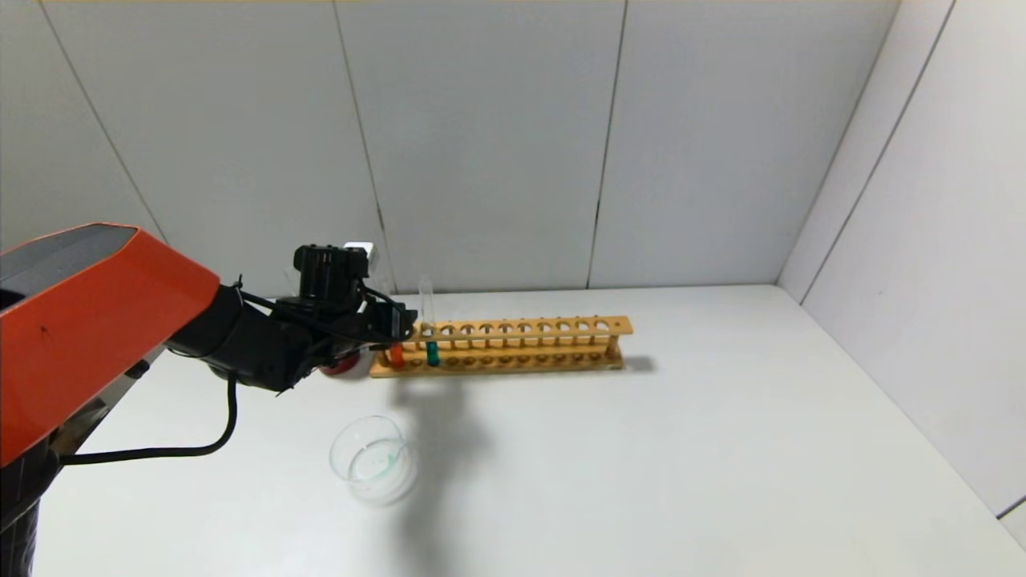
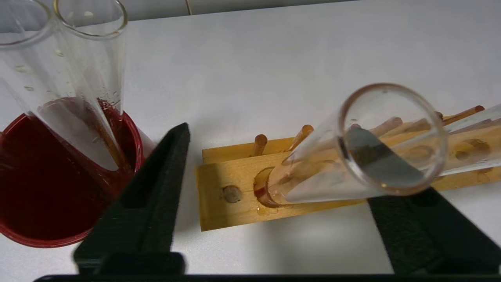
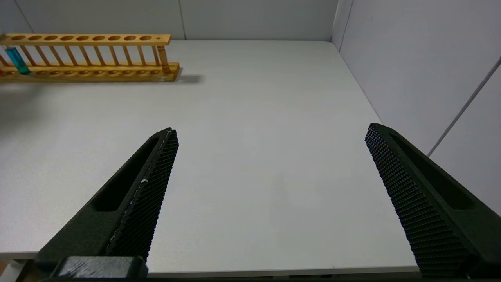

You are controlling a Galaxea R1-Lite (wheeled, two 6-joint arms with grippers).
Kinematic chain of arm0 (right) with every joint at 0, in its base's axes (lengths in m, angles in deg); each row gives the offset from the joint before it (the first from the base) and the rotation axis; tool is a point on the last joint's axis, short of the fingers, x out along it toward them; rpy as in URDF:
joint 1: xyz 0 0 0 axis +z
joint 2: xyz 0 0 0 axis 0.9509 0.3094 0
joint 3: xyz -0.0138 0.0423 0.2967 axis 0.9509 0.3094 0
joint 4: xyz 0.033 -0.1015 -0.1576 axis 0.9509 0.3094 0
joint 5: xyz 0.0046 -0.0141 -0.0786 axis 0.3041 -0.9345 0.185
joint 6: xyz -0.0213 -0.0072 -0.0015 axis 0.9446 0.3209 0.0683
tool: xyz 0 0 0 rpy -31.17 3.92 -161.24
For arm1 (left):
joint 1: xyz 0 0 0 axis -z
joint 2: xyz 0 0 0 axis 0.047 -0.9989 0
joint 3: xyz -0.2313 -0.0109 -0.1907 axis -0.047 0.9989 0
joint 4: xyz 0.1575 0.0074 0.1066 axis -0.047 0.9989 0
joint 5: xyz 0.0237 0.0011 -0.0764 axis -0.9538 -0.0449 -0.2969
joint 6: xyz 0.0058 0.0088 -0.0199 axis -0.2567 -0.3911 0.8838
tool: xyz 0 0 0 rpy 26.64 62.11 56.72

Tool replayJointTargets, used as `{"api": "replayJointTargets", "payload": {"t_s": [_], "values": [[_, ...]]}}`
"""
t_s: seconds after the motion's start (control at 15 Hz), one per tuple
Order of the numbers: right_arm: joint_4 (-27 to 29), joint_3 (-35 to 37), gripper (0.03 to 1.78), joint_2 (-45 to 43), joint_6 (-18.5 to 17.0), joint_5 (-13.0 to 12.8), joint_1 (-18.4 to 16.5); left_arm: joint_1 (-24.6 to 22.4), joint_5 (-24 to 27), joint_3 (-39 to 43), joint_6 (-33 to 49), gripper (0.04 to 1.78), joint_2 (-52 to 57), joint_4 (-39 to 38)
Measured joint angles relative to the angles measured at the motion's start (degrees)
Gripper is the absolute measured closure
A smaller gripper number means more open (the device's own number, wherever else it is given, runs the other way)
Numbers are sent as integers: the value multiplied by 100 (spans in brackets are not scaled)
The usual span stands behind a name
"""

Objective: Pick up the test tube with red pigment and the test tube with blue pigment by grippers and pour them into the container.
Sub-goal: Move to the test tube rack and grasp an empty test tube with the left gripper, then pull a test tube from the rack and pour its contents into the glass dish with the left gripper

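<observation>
The test tube with red pigment (image 1: 396,355) stands in the first hole at the left end of a wooden rack (image 1: 529,344). The test tube with blue pigment (image 1: 432,353) stands two holes along. My left gripper (image 1: 401,324) is at that rack end. In the left wrist view, the left gripper (image 2: 276,164) is open and straddles the red tube (image 2: 313,176). The tube's mouth is close to one finger (image 2: 422,231) and the other finger (image 2: 156,188) is well clear. The container (image 1: 371,459), a clear glass dish, sits on the table nearer me. My right gripper (image 3: 271,130) hangs open over bare table.
A dark red cup (image 2: 39,176) holding two clear tubes (image 2: 78,78) stands just beside the rack's left end, close to my left gripper. The rack (image 3: 90,55) has several vacant holes. White walls close in the back and right of the table (image 1: 721,449).
</observation>
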Motion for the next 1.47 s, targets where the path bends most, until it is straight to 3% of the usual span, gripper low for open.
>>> {"api": "replayJointTargets", "payload": {"t_s": [0.27, 0.4, 0.8, 1.2, 1.47], "values": [[0, 0, 6, 0, 0, 0, 0, 37, -7, 30, -4, 124, 6, 0], [0, 0, 6, 0, 0, 0, 0, 39, -7, 41, -4, 148, 26, 4], [0, 0, 6, 0, 0, 0, 0, 68, -13, -37, -32, 149, 472, 236], [0, 0, 6, 0, -1, 0, 0, 72, -13, -490, -211, 149, 1792, 1408], [0, 0, 6, 0, 0, 0, 0, 69, -9, -240, -497, 149, 2906, 1893]]}}
